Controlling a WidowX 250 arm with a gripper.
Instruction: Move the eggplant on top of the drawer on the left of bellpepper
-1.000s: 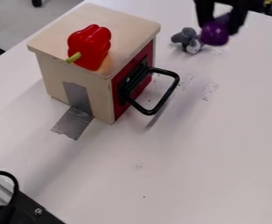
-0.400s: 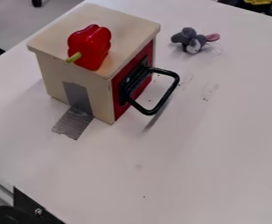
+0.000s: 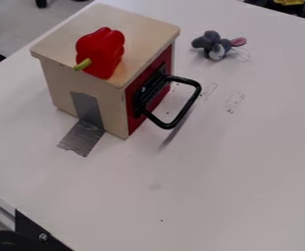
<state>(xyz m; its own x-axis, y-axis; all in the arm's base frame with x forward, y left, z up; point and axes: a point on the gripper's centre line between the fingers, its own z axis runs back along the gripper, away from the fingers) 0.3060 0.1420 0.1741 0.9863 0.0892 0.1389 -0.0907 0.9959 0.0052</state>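
A red bell pepper point(image 3: 101, 51) with a green stem lies on the top of the wooden drawer box point(image 3: 138, 27), toward its front left corner, stem pointing to the lower left. The drawer's red front point(image 3: 134, 117) faces right and carries a black loop handle point(image 3: 194, 98).
A small grey plush mouse point(image 3: 210, 43) with a pink ear lies on the white table point(image 3: 233, 171), right of the box. Grey tape point(image 3: 84, 137) holds the box to the table. Black metal hardware point(image 3: 40, 234) stands at the lower left corner.
The black gripper with the purple eggplant, at the top right a second ago, has left the view. The black cable at the lower left has moved out of sight. Box, pepper and mouse are unmoved.
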